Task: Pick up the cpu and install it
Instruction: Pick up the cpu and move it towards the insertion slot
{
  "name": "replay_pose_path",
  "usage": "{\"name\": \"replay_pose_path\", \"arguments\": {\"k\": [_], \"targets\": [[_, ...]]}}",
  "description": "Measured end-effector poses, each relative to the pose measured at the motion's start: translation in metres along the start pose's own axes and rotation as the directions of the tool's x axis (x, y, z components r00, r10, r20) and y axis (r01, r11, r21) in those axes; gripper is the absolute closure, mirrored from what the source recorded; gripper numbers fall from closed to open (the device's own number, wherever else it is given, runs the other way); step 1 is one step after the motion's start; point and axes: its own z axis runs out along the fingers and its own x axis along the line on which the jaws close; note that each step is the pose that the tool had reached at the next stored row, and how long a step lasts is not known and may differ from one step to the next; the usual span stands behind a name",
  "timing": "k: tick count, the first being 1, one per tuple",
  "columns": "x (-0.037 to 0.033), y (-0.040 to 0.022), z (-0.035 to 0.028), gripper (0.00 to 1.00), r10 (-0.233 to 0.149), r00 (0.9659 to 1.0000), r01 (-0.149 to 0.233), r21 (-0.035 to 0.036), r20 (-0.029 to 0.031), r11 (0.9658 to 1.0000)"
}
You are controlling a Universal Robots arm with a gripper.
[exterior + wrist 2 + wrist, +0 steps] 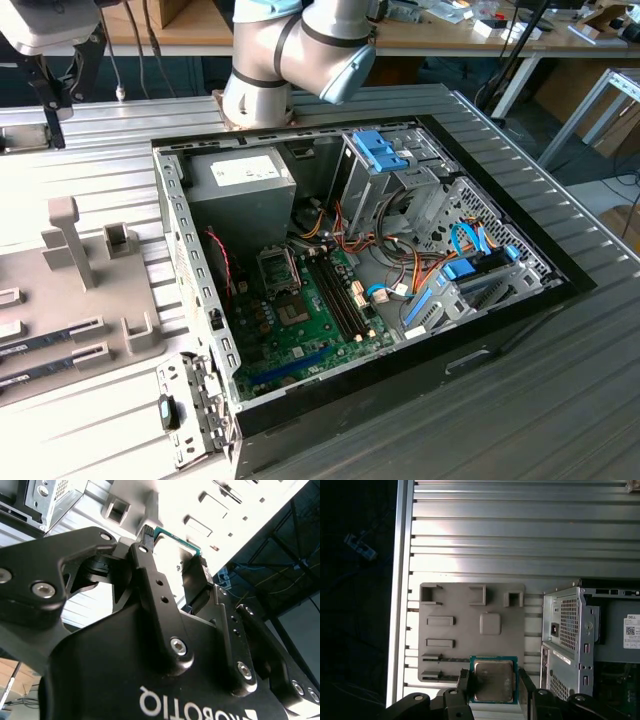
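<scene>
- The claw [494, 684] is pinching the cpu [493, 679] by two opposite edges, with one black finger [463, 682] on each side; the chip's silver top and thin green rim face the first wrist view
- One edge of the chip is hidden behind the claw's black body
- In the second wrist view the cpu [172, 555] appears as a sliver of silver with a green corner, mostly covered by the fingers [150, 575]
- In the exterior view the robot arm [290, 50] is cut off by the upper edge of the picture, just past its grey and blue joints
- The cpu is held over one edge of a grey fixture plate [470, 640] that lies flat on the tabletop [520, 530]; it is well above the plate
- An open computer case [480, 340] lies just beside the plate, open side up, with a green motherboard [300, 340] on its floor
- The metal-framed socket [277, 268] on the board sits near the grey power supply [240, 185], with open air above it
- Wires and drive cages [420, 200] crowd the case toward the exterior view's right
- The tabletop is ribbed aluminium with bright glare, and past one edge of it the floor [355, 580] is dark
- Wooden benches [450, 35] stand behind the arm
</scene>
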Motion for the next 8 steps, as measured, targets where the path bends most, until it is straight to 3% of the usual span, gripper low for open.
{"name": "replay_pose_path", "arguments": {"k": [8], "targets": [[-0.0056, -0.0002, 0.0000, 0.53, 0.000, 1.0000, 0.000, 0.0000, 0.0000, 1.0000]]}}
